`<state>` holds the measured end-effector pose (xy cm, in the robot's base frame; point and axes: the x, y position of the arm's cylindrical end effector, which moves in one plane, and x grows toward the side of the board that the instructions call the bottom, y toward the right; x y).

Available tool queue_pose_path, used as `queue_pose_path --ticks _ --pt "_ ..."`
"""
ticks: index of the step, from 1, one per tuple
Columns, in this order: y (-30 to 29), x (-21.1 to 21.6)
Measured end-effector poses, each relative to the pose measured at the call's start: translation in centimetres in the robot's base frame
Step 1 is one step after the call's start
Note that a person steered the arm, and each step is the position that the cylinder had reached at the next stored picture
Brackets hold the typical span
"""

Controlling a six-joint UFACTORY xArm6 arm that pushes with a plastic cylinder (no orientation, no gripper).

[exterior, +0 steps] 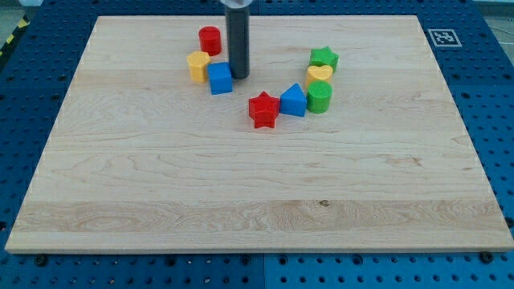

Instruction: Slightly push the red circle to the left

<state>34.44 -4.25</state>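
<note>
The red circle (pixel 210 39) stands near the view's top, left of centre, on the wooden board (pixel 257 193). My tip (pixel 238 77) is at the end of the dark rod, just right of the blue cube (pixel 219 79) and below and to the right of the red circle, apart from it. A yellow block (pixel 198 66) sits just below the red circle, touching the blue cube's left side.
To the right lies an arc of blocks: a red star (pixel 263 110), a blue triangular block (pixel 294 100), a green cylinder (pixel 319 97), a yellow heart (pixel 320 75) and a green star (pixel 324 58). A marker tag (pixel 442 37) is at the top right.
</note>
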Motion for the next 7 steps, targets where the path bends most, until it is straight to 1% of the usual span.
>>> queue_pose_path --ticks 3,4,5,7 --pt "-0.8 -0.2" --pt "-0.8 -3.3" --pt "-0.8 -4.8" --pt "-0.8 -4.6"
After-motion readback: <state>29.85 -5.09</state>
